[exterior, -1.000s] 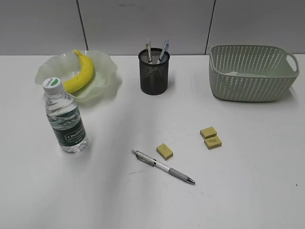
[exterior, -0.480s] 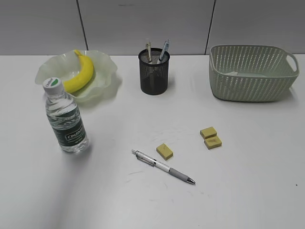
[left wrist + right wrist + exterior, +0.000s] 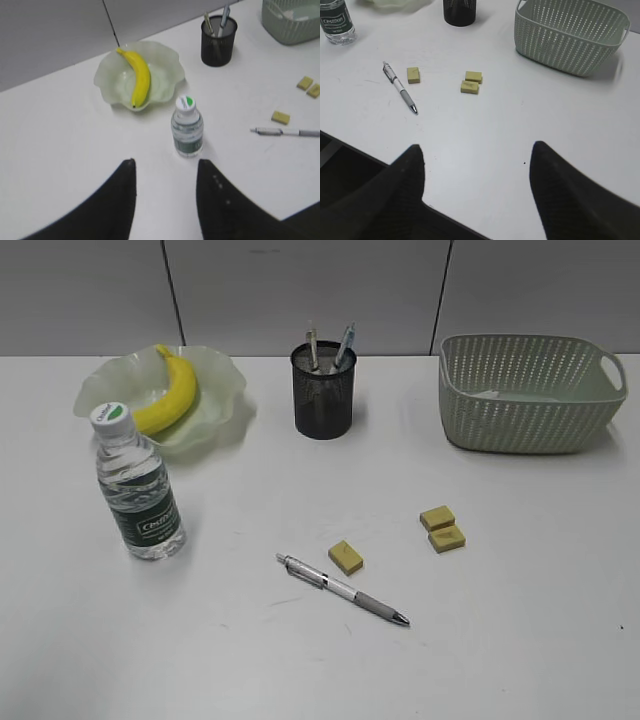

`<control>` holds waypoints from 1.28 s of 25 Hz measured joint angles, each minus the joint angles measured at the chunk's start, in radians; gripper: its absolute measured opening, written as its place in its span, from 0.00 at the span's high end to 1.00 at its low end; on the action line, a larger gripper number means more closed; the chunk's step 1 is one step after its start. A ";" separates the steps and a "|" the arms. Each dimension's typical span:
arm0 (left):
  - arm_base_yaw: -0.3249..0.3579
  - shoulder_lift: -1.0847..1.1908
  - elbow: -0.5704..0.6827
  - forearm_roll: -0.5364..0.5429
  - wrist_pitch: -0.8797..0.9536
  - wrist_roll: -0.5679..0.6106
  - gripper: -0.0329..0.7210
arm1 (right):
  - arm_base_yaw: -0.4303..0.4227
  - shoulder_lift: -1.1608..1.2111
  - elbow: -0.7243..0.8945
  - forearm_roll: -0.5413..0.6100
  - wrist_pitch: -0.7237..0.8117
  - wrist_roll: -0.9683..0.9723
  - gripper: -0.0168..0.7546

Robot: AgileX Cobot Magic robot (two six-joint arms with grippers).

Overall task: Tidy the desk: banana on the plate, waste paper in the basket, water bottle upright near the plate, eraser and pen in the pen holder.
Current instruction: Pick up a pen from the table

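Desk (image 3: 540, 640) tidying looks mostly done, judging by how things lie: the banana (image 3: 172, 392) rests curved in the wavy-rimmed plate (image 3: 225, 375) at the far left, the water bottle (image 3: 137, 490) stands upright just in front of that plate, and the step in hand appears to be the loose stationery. One pen (image 3: 343, 589) lies flat near the middle of the desk, an eraser (image 3: 346, 557) just beyond it, and two more erasers (image 3: 442, 528) sit touching each other a little to the right. The pen holder (image 3: 323, 390) stands at the back centre with two pens upright in it; no eraser can be seen inside. The basket (image 3: 530, 392) at the far right holds something pale on its floor, probably the waste paper, though it is too faint to be sure. Neither arm shows in the exterior view. In the left wrist view the left gripper (image 3: 165, 197) hangs back from the bottle with its jaws apart and nothing between them; the right gripper (image 3: 477, 187) hovers near the desk's front edge, jaws spread wide and empty. The next move probably calls for the right arm to reach forward to the pen or an eraser, pinch it, and carry it to the mesh cup.
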 joint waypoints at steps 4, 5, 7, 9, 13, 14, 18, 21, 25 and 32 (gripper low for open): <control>0.000 -0.225 0.231 -0.006 0.001 0.000 0.56 | 0.000 0.000 0.000 0.000 0.000 0.000 0.30; 0.000 -0.272 0.277 -0.006 -0.004 0.000 0.56 | 0.000 0.000 0.000 0.000 0.000 0.000 0.30; 0.000 -0.377 0.375 -0.008 -0.018 0.000 0.56 | 0.000 0.000 0.000 0.000 0.000 -0.002 0.30; 0.000 -0.465 0.451 -0.018 -0.033 0.000 0.56 | 0.000 0.000 0.000 0.002 -0.001 -0.019 0.30; 0.000 -0.616 0.573 -0.055 -0.058 0.000 0.56 | 0.000 0.054 -0.001 0.032 -0.003 -0.108 0.30; 0.000 -0.647 0.584 -0.058 -0.061 -0.001 0.56 | 0.000 0.093 -0.005 0.052 -0.011 -0.128 0.30; 0.000 -0.675 0.587 -0.058 -0.085 -0.005 0.56 | 0.000 0.308 -0.054 0.107 -0.066 -0.241 0.30; 0.000 -0.675 0.599 -0.058 -0.117 -0.006 0.56 | 0.000 0.506 -0.122 0.152 -0.089 -0.347 0.30; 0.000 -0.675 0.623 -0.064 -0.155 -0.006 0.56 | 0.000 0.803 -0.256 0.184 -0.094 -0.406 0.37; 0.000 -0.675 0.623 -0.065 -0.162 -0.007 0.56 | 0.020 1.238 -0.515 0.194 -0.093 -0.427 0.47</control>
